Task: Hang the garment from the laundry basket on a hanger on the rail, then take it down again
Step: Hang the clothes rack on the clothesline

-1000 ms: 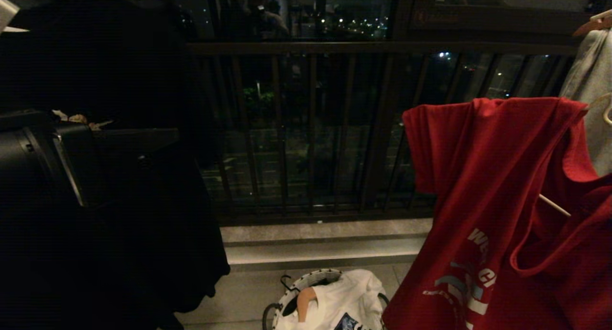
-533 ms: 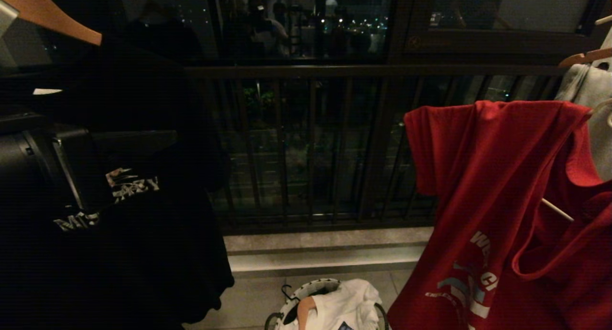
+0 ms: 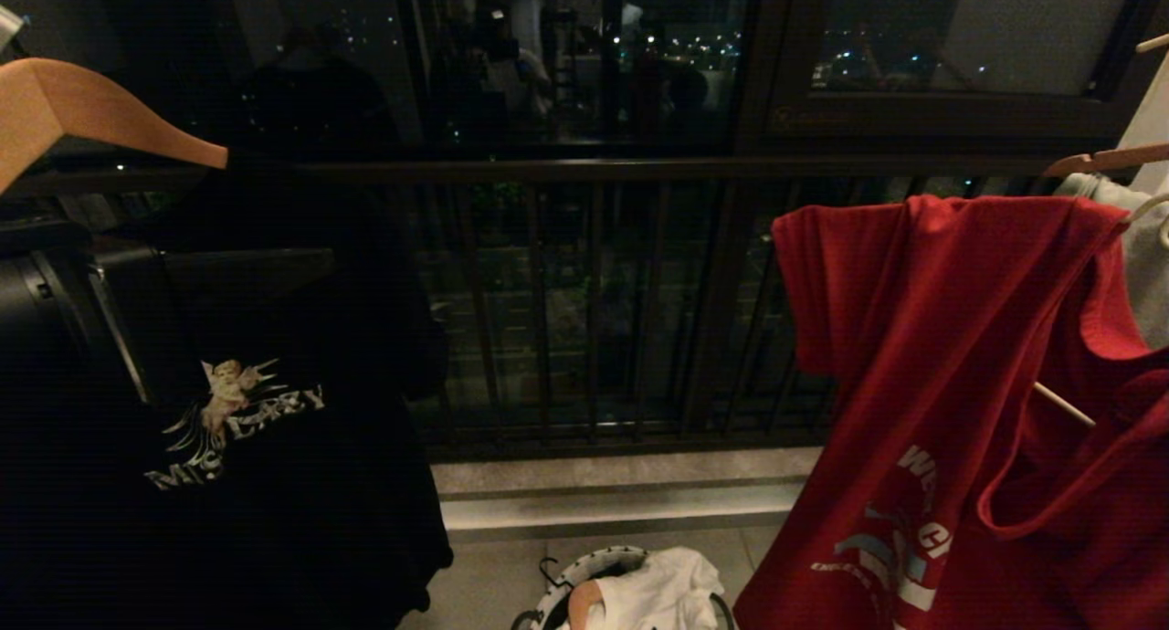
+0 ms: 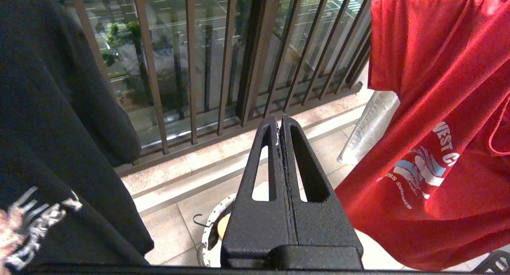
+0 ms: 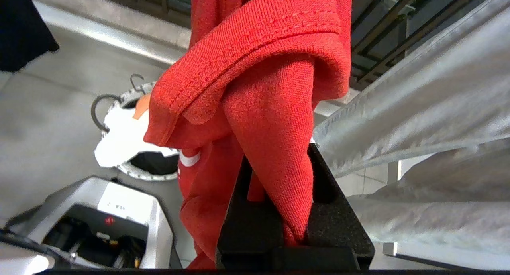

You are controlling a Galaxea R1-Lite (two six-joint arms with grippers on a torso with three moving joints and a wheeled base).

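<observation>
Right wrist view | right gripper (image 5: 279, 211) clamped on shirt (image 5: 259, 79), cloth rising toward 12 o'clock | left wrist view: left gripper (image 4: 281, 125) pinched together, empty, shirt at its 2 o'clock | right arm nearer.

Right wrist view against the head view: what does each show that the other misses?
Only the right wrist view shows the right gripper shut on a fold of the red T-shirt. Only the head view shows the black T-shirt's angel print and the wooden hanger above it. Both show the laundry basket with the white cloth.
</observation>
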